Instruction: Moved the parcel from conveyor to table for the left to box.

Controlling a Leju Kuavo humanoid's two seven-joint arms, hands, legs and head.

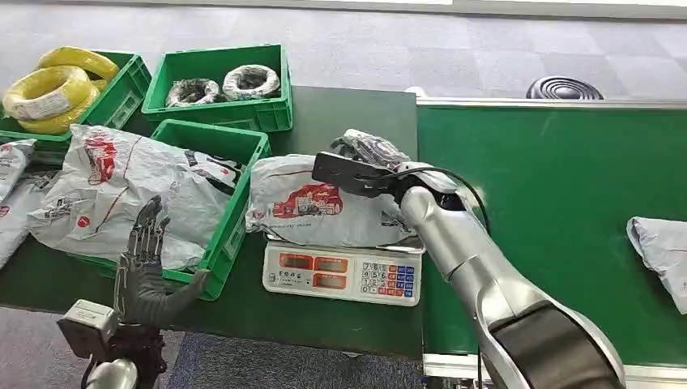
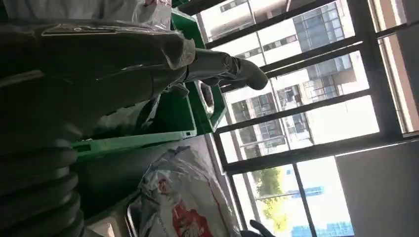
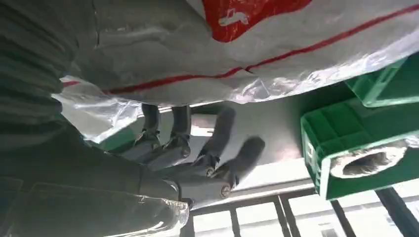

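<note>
While our right hand [image 1: 369,158] reaches over the far edge of the parcel [image 1: 324,212], the parcel lies flat on the scale [image 1: 342,274], which sits on the desk [image 1: 356,113] at about 6 o'clock from the hand. In the right wrist view the fingers [image 3: 217,143] are spread beside the crinkled plastic, and we cannot tell whether they grip it. Our left hand [image 1: 146,271] is released, fingers apart, hovering at 9 o'clock from the scale, in front of the green crate [image 1: 235,219] stuffed with bags. We judge the parcel light, soft and slippery, likely to sag, so a broad hold across its padded middle suits better than a pinch at a loose corner.
</note>
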